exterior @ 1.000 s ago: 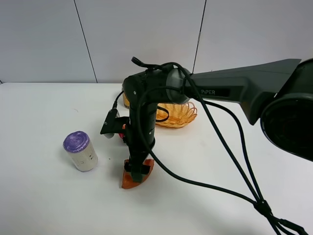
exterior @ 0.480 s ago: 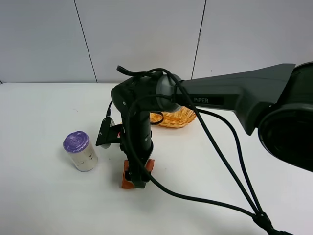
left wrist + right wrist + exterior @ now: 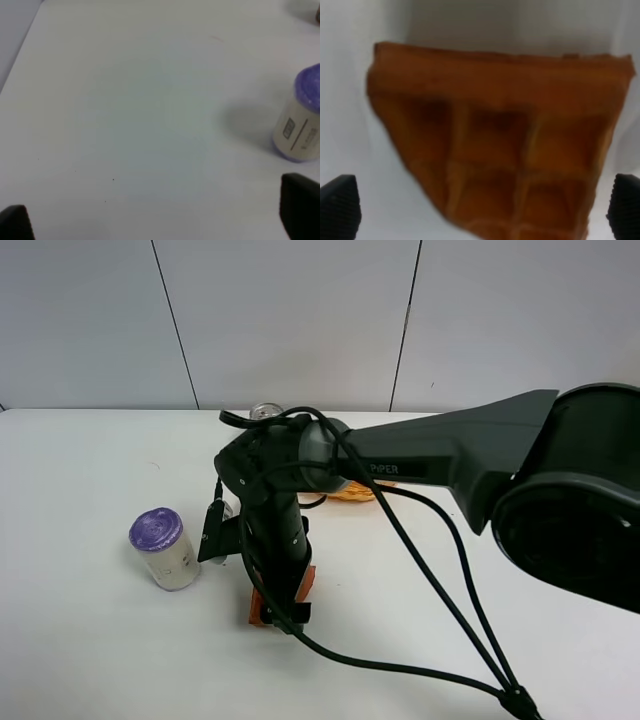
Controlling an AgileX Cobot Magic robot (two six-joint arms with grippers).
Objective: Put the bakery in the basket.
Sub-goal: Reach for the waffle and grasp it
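White table point(image 3: 90, 660) before a grey panelled wall point(image 3: 290, 320). The right gripper point(image 3: 482, 205) is spread astride the bakery point(image 3: 495, 150), seemingly not gripping; the left gripper point(image 3: 157, 214) is spread too.

"What kind of place is this, do you think?"

"A robotics laboratory, I would say, or a test room. Look at the wall point(image 3: 290, 320): plain grey panels with thin dark seams between them."

"And the worktop point(image 3: 80, 660)?"

"Plain white and smooth, like a test bench. A big black robot arm point(image 3: 450, 445) reaches over it, with the maker's name printed in white on the side. Its black cables point(image 3: 440, 590) hang loose and run across the surface."

"The things on it look like props."

"Yes. A toy waffle point(image 3: 306, 582) and a small can with a purple lid point(image 3: 163, 548). This is practice material, not real food."
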